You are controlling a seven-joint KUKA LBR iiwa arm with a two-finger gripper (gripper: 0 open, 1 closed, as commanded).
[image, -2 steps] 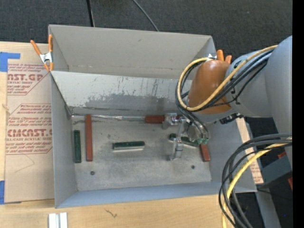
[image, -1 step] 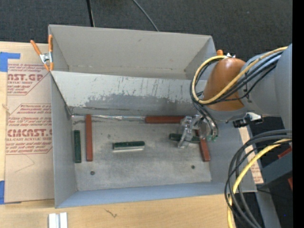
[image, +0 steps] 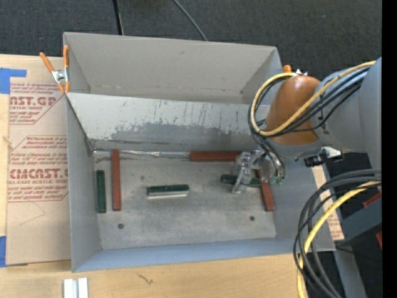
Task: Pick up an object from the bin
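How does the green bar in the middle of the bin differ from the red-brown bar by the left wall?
The green bar is dark green; the red-brown bar is rust-coloured. The green bar lies crosswise in the view, while the red-brown bar runs front to back and looks longer. Both are slim, straight bars lying flat.

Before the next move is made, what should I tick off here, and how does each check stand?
1. Gripper down inside the bin, at its right end: ok.
2. A thing within reach: short dark green stick lies across at the gripper's fingers, showing on both sides of them: ok.
3. That stick actually gripped: cannot tell.
4. Room around the gripper: red-brown stick lies close on its right: not ok.
5. Another green stick in mid-bin, well apart: ok.
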